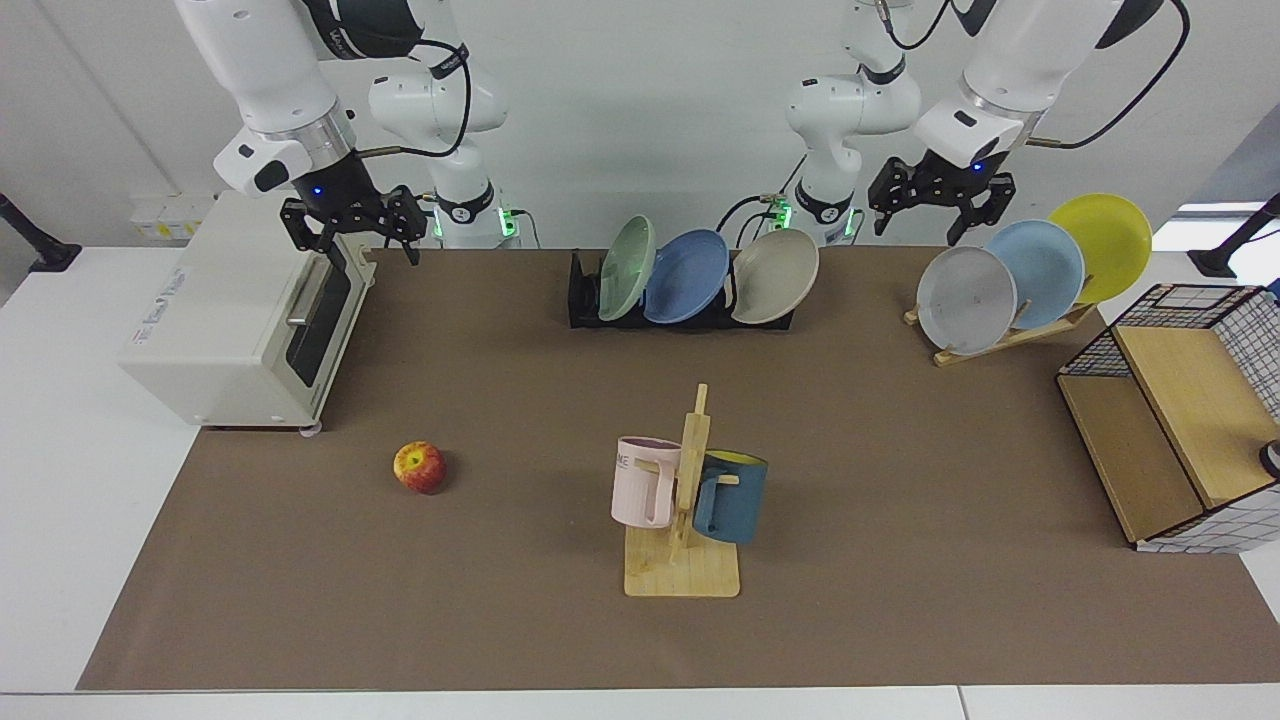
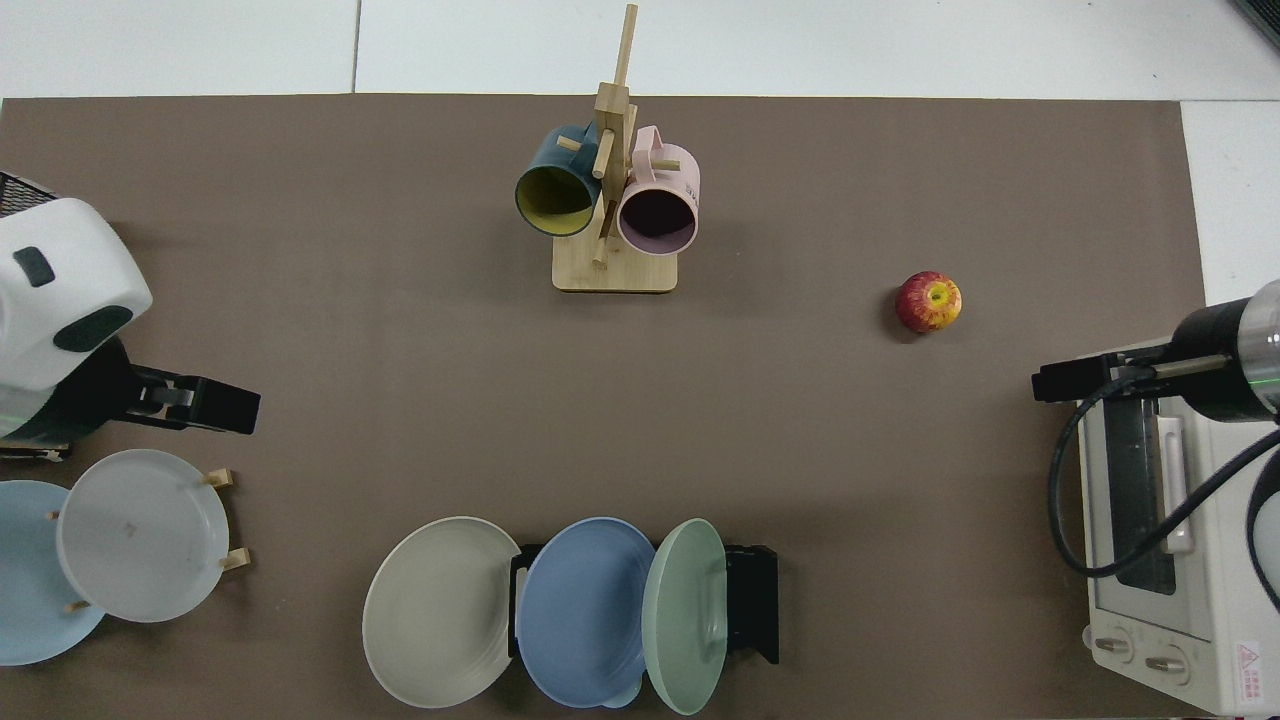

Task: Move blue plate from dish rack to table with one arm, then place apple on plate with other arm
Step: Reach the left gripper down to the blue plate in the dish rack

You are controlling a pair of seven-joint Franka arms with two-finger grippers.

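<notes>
plate: parked in rack
apple: left on table
left gripper: spread wide, empty
right gripper: spread wide over toaster

The blue plate stands in the dish rack at the table's far edge; the apple lies nearer, leftward.

Plain white wall behind the workspace, evenly lit. Wall sockets low on it, near a black stand. A second black stand before a bright opening.
</notes>
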